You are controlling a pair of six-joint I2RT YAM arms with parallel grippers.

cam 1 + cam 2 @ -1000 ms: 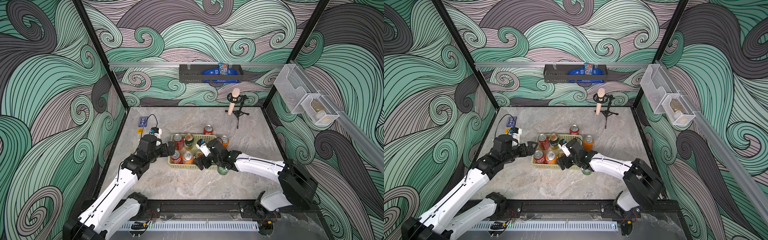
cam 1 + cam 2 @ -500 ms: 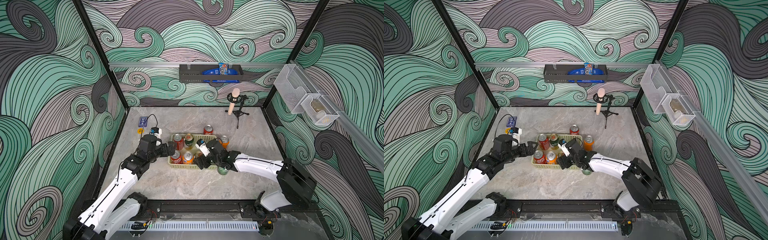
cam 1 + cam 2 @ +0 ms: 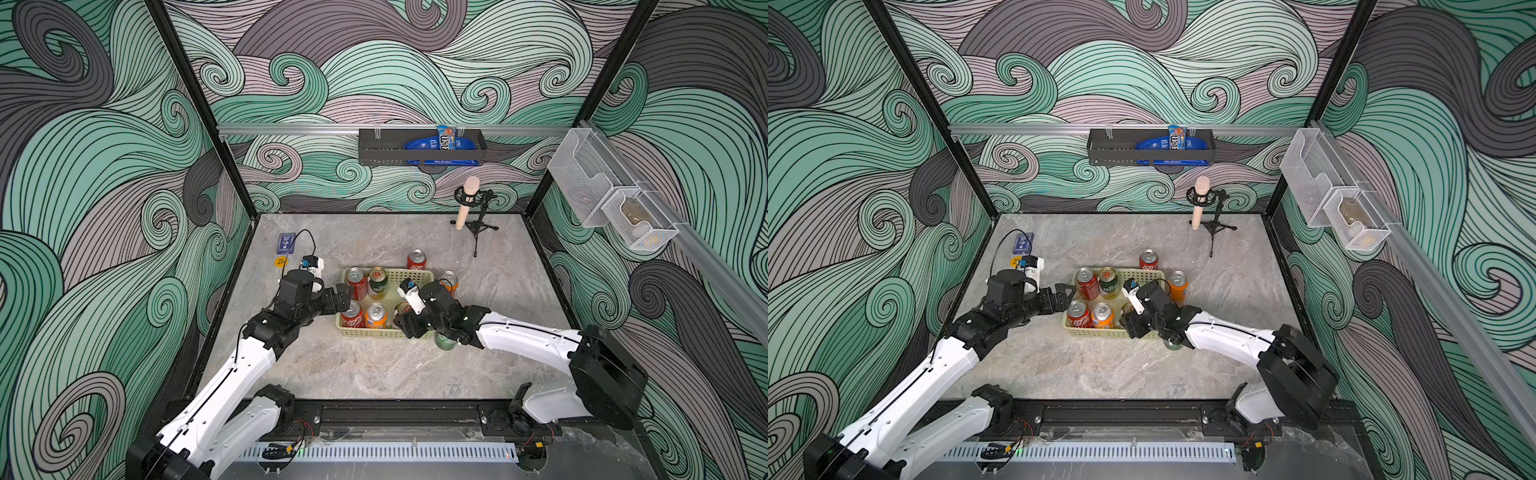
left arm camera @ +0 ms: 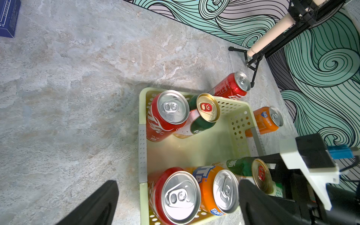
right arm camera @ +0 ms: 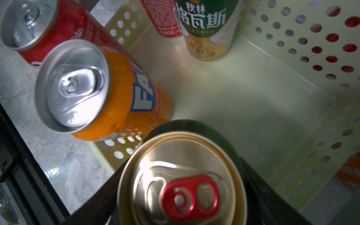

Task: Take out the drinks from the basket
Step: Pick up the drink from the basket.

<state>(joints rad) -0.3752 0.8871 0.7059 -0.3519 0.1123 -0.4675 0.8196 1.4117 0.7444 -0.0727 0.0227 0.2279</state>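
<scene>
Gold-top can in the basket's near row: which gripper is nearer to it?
Right. The right gripper straddles this can; the left gripper is open at the opposite end of the basket.

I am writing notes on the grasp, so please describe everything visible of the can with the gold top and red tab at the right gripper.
The gold-topped can is small and metal, with a dark green body, white lettering, a gold lid and a flat red tab; it looks unopened. It stands upright in the basket, close beside the orange can. The black fingers of the right gripper clasp it from two sides.
</scene>
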